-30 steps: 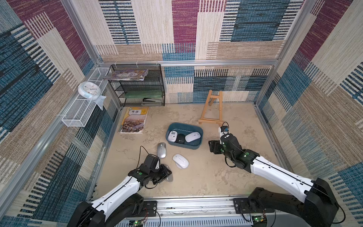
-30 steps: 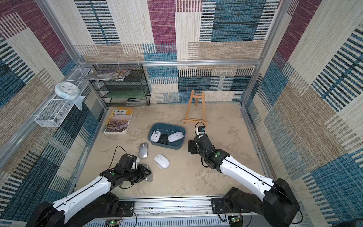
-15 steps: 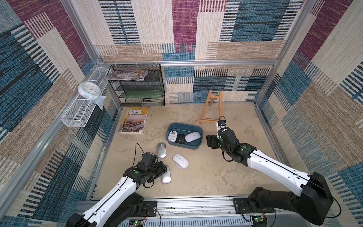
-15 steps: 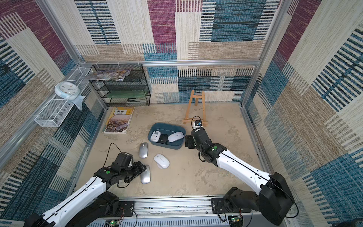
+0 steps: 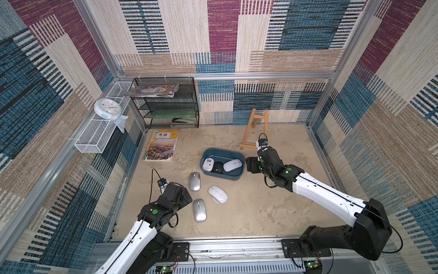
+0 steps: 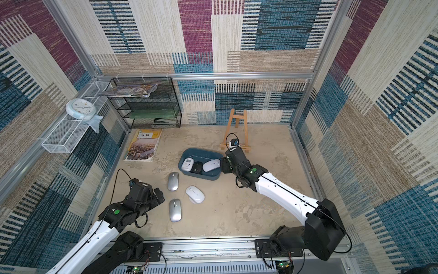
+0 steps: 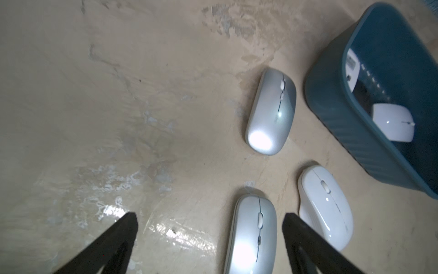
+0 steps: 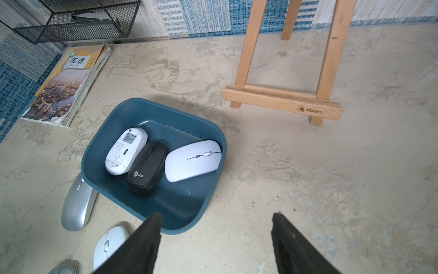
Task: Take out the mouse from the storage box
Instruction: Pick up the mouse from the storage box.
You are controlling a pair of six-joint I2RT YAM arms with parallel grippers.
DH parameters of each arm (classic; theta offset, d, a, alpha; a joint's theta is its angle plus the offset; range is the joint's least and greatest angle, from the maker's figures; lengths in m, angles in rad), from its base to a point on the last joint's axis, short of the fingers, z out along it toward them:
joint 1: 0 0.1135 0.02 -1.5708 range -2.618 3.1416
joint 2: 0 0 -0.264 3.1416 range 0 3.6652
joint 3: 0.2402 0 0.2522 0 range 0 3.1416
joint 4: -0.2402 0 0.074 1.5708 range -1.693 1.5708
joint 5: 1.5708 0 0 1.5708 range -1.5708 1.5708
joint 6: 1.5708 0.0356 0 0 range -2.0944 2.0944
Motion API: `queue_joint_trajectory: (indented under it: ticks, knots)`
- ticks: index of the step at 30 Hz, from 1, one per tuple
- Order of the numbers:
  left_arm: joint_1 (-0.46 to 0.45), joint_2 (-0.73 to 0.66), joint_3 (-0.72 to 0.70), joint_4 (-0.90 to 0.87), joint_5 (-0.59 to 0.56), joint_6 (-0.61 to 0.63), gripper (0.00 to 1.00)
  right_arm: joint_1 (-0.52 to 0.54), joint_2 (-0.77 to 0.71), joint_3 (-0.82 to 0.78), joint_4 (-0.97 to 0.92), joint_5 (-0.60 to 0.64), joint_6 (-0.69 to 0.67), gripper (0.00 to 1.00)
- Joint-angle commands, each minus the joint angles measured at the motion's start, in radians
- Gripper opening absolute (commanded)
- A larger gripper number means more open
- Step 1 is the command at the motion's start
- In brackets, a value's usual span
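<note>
While three mice (image 8: pixel 147 168) lie in the storage box (image 8: pixel 151 111), right gripper (image 8: pixel 216 214) hovers splayed, empty, beside its end wall | left gripper (image 7: pixel 209 214) wide, empty, by silver mouse (image 7: pixel 252 234) on table (image 7: pixel 94 95) | next: straddle white mouse (image 8: pixel 192 160) flanks, clearing rim.

We see left arm (image 5: pixel 142 237) rising from near-left base, white forearm angled far and right toward centre, black wrist bent downward. Left end effector (image 7: pixel 210 214) points down, jaws spread wide, gripping nothing. Right arm (image 5: pixel 327 197) stretches from near-right base, long white link running far and left, black wrist dipped low. Right end effector (image 8: pixel 216 214) hangs with jaws parted, nothing between them. We note both arms well apart, neither touching other.
</note>
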Motion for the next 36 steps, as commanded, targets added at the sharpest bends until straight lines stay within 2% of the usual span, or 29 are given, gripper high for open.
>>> queue_joint_trajectory:
  ticks: [1, 8, 13, 16, 18, 22, 24, 27, 32, 35, 36]
  knots:
    - [0.003, -0.052, 0.001, 0.015, -0.151, 0.069, 0.99, 0.001, 0.048, 0.047, -0.044, -0.026, 0.0, 0.77]
    - [0.007, -0.161, -0.114, 0.193, -0.164, 0.2, 0.99, 0.011, 0.231, 0.213, -0.112, -0.088, -0.02, 0.76]
    - [0.006, -0.201, -0.125, 0.224, -0.14, 0.243, 0.99, 0.041, 0.407, 0.385, -0.218, -0.096, -0.063, 0.76]
    - [0.006, -0.21, -0.13, 0.219, -0.152, 0.239, 0.99, 0.07, 0.515, 0.5, -0.316, -0.119, -0.209, 0.76]
    - [0.007, -0.215, -0.131, 0.215, -0.157, 0.232, 0.99, 0.091, 0.579, 0.581, -0.414, -0.052, -0.315, 0.76]
    - [0.006, -0.211, -0.134, 0.222, -0.155, 0.229, 0.99, 0.083, 0.612, 0.621, -0.459, 0.015, -0.381, 0.77]
    - [0.007, -0.205, -0.134, 0.221, -0.159, 0.225, 0.99, 0.082, 0.639, 0.665, -0.478, 0.009, -0.336, 0.77]
    - [0.006, -0.2, -0.128, 0.219, -0.16, 0.223, 0.99, 0.084, 0.712, 0.78, -0.544, -0.029, -0.187, 0.77]
    - [0.007, -0.201, -0.129, 0.211, -0.165, 0.218, 0.99, 0.091, 0.876, 1.017, -0.773, 0.007, 0.238, 0.77]
    - [0.007, -0.203, -0.128, 0.21, -0.16, 0.219, 0.99, 0.11, 0.919, 1.073, -0.846, 0.074, 0.458, 0.8]
    - [0.007, -0.203, -0.128, 0.209, -0.161, 0.219, 0.99, 0.11, 0.925, 1.073, -0.849, 0.063, 0.514, 0.81]
